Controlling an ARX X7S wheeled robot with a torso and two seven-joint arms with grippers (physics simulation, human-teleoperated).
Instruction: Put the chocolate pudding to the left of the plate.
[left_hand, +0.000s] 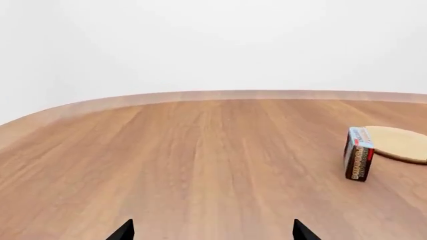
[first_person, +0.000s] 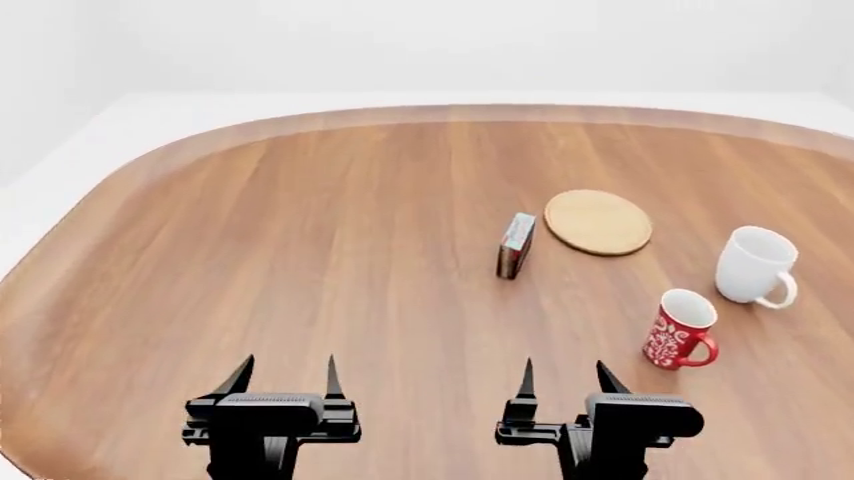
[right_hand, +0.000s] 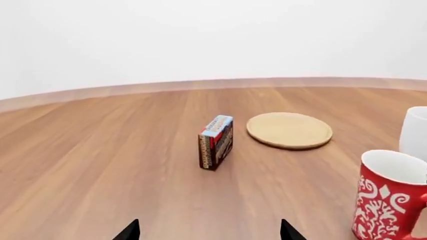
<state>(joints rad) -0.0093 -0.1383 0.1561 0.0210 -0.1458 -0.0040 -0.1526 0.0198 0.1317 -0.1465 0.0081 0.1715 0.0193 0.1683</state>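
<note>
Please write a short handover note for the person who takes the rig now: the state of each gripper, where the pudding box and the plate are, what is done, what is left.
Left gripper: open, empty, low over the near table edge.
Right gripper: open, empty, also near the edge.
Chocolate pudding: standing on its edge on the wooden table, just left of the plate, with a small gap between them.
Red patterned mug and white mug stand right of the plate, untouched.
Done: nothing yet; the box is still left of the plate.
Left: the pudding box still has to be picked up with the right gripper.
</note>
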